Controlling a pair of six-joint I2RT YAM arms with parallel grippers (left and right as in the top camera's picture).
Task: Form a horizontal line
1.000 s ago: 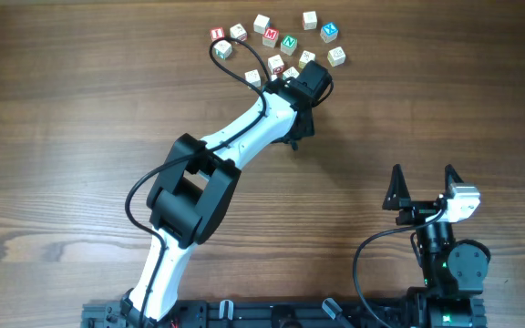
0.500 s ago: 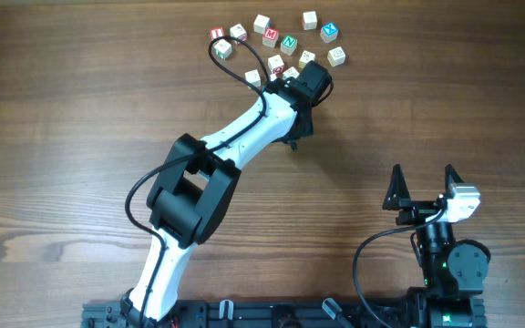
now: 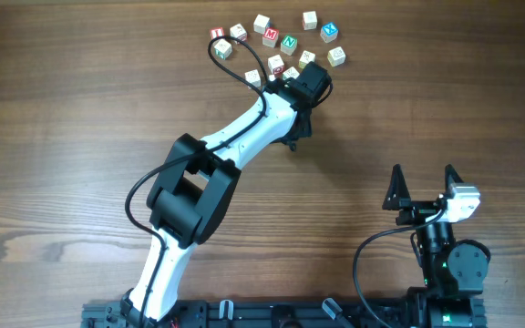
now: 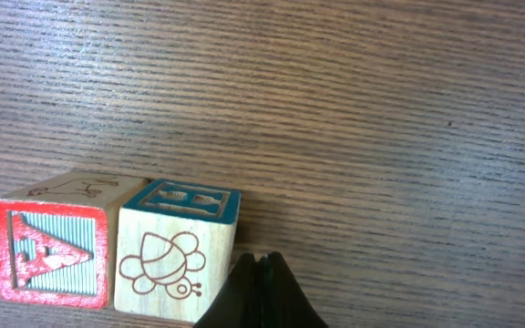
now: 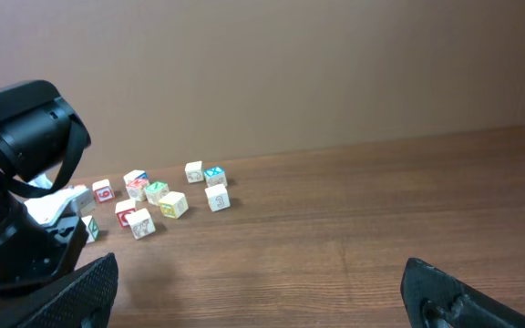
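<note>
The horizontal line (image 4: pixel 117 251) was just two tiny pale wooden letter cubes touching, a red "A" cube (image 4: pixel 51 251) and a blue-topped bee cube (image 4: pixel 176 260), at 9 o'clock of the left gripper (image 4: pixel 261 273), whose tips were pressed together on nothing. Light, hard and skiddy I'd guess, so I'd nudge or pinch on flat opposite faces. Loose scattered letter cubes (image 3: pixel 289 42) crowded in at 12 o'clock, and the right gripper (image 3: pixel 424 189) sat spread open, well apart.

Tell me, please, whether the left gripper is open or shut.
Shut: in the wrist view the left gripper has its fingers pressed together, with nothing between them.
</note>
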